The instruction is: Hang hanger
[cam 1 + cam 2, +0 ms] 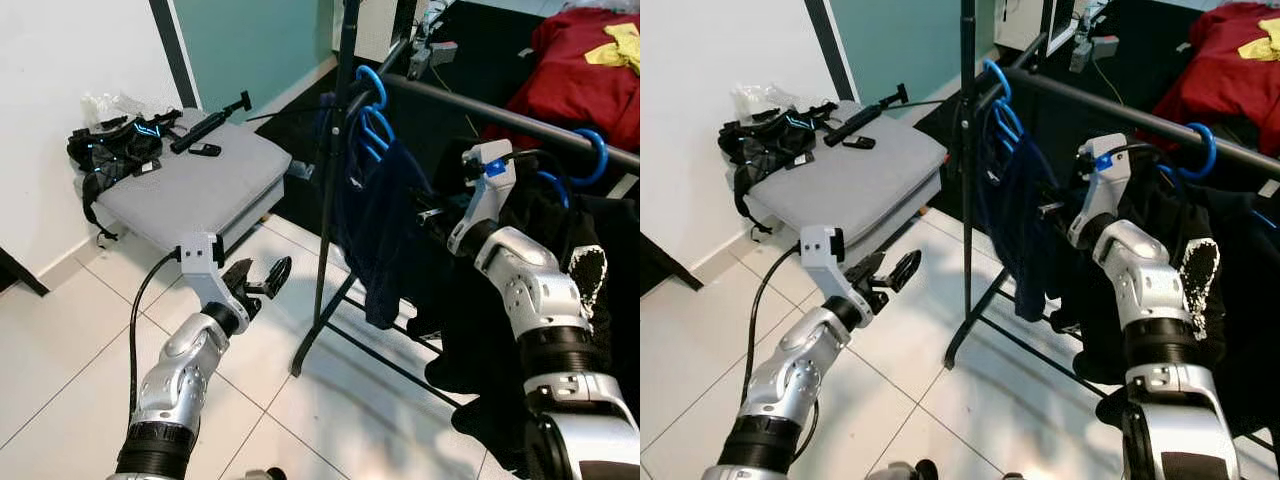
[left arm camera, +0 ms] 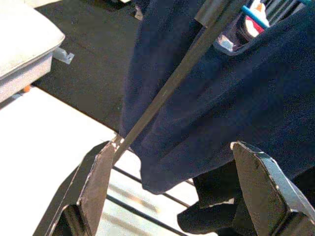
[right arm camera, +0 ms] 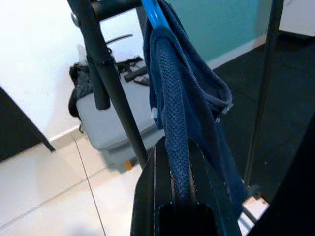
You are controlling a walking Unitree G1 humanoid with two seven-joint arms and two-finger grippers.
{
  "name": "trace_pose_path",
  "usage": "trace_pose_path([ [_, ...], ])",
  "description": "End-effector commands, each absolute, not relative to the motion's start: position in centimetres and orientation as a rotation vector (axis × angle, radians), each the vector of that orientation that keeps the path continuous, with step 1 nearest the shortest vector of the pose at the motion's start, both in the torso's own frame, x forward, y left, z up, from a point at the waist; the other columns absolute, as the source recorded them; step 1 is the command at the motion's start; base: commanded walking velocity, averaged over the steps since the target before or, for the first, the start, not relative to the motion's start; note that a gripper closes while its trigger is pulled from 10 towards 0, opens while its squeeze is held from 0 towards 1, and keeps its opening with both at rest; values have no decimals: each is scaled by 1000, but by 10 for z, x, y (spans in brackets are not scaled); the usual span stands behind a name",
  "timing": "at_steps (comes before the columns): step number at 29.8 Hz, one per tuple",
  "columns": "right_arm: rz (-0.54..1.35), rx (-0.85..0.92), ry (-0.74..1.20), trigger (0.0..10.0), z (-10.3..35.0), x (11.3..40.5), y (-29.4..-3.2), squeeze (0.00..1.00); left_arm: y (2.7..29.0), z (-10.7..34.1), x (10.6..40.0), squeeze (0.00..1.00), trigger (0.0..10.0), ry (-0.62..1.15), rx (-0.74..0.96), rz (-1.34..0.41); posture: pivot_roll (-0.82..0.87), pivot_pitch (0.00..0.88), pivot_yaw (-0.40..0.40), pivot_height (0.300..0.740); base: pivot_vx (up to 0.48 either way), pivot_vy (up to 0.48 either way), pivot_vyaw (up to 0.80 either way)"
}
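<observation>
Blue hangers [image 1: 372, 85] hook over the dark rail [image 1: 480, 112] of a clothes rack. A navy garment [image 1: 385, 230] droops from them at the rail's left end. My right gripper [image 1: 432, 215] reaches into that garment from the right. In the right wrist view it [image 3: 179, 182] is shut on the navy fabric [image 3: 172, 123], just below a blue hanger [image 3: 155, 12]. My left gripper [image 1: 258, 278] is held open and empty, low and left of the rack's upright pole [image 1: 335, 150]. In the left wrist view its fingers [image 2: 96, 182] stand wide apart, facing the garment [image 2: 197, 98].
A grey cushioned bench [image 1: 200, 185] with black straps and small gear stands at the left by the wall. Dark clothes [image 1: 480, 330] hang further right on the rail, beside another blue hanger [image 1: 592, 150]. Red cloth [image 1: 580, 70] lies at the back right. The rack's legs cross white tiles.
</observation>
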State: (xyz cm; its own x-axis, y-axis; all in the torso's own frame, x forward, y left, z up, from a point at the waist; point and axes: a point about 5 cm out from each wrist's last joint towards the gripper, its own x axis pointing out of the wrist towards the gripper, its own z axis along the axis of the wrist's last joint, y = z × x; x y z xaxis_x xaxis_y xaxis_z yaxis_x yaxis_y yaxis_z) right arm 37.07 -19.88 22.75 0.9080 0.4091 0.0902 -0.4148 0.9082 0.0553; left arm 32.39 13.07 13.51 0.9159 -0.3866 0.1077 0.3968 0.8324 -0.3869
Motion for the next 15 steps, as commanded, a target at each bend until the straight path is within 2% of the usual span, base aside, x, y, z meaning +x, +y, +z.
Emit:
trace_pose_path([
  [1,408,110,-228,0,258,365,-204,0,133,129,320,0,10000,0,-413,-413,-24,214,51,740,0,0,0],
  [6,412,171,-287,0,262,359,-198,0,133,129,320,0,10000,2,-415,-412,-23,213,54,740,0,0,0],
  [10,479,259,-417,0,277,345,-187,0,134,129,319,0,10000,2,-415,-412,-19,210,58,740,0,0,0],
  [15,527,289,-469,0,286,334,-179,0,135,129,319,0,10000,3,-413,-412,-20,209,61,740,0,0,0],
])
